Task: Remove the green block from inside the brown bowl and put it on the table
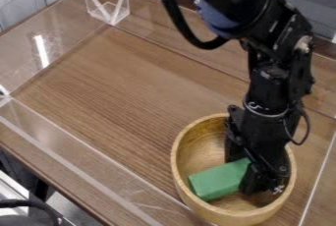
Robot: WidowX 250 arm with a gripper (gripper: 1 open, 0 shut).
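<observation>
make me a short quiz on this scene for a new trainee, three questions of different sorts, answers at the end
1. True or false: the green block lies inside the bowl.
2. Which thing does the pincer reach down into? a) the clear plastic piece at the far edge b) the bowl c) a drawer
3. Fill in the blank: to finish the task, the green block has to end up on the ____.

Key: 1 true; 2 b; 3 table
</observation>
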